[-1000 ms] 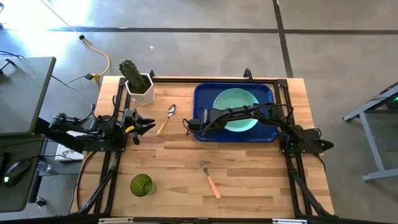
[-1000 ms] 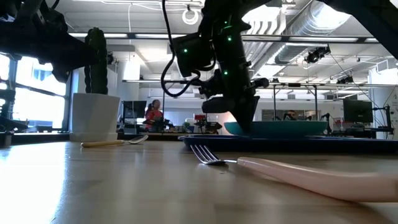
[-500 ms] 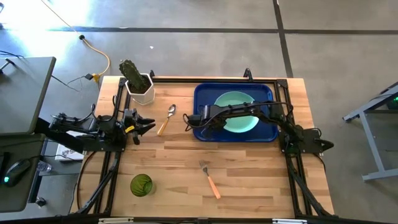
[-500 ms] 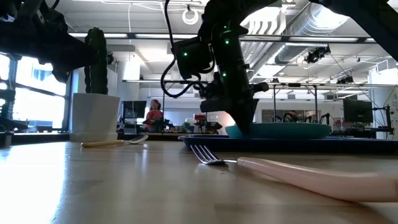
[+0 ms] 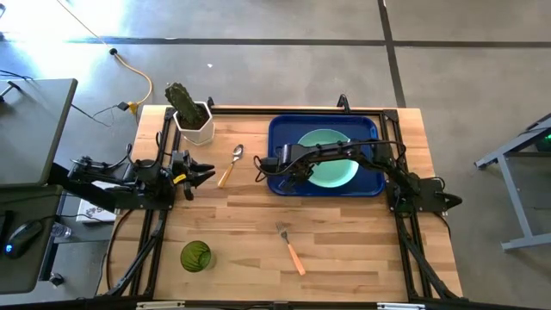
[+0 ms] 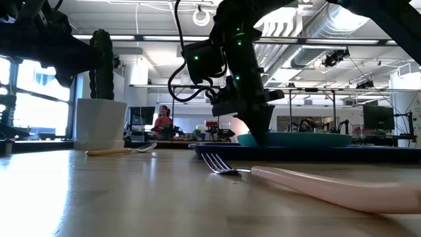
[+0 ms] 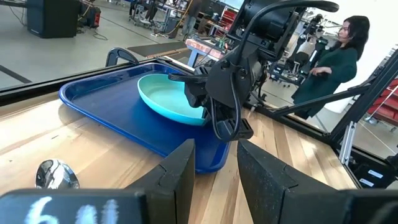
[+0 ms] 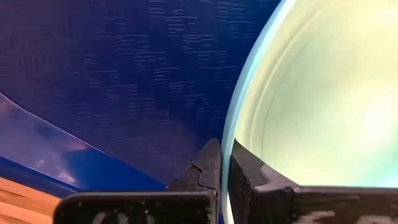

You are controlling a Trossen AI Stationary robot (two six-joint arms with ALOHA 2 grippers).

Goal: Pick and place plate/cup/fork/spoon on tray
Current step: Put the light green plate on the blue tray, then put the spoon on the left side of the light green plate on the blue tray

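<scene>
Tray [image 5: 280, 129] serves as the landmark here. Farthest to its left, the left gripper [image 5: 207, 173] waits over bare table with its fingers spread open, pointing toward the tray; its wrist view cuts off most of the spoon, showing only the shiny bowl at the picture edge. The cactus [image 5: 182, 102] in its white pot stands left of the tray near the table's far edge; the low view shows it as a dark column, its colour lost against the bright windows. The cup [image 5: 195, 256] sits well to the tray's left, at the near edge of the table, and only the high view catches it. The spoon [image 5: 231, 164] lies just left of the tray. The fork [image 5: 290, 245] lies on the wood on the near side of the tray, well apart from it; in the low view its handle is blurred and runs out of the picture.

Over the tray's left part, the right gripper [image 5: 291, 168] is clamped on the left rim of the plate [image 5: 331, 164]. The right wrist view shows the fingers [image 8: 208, 163] pinching that rim, a contact the arm hides from above. The low view shows the plate about level; whether its far edge touches the tray is not clear. A person [image 7: 333, 59] stands in the room beyond.
</scene>
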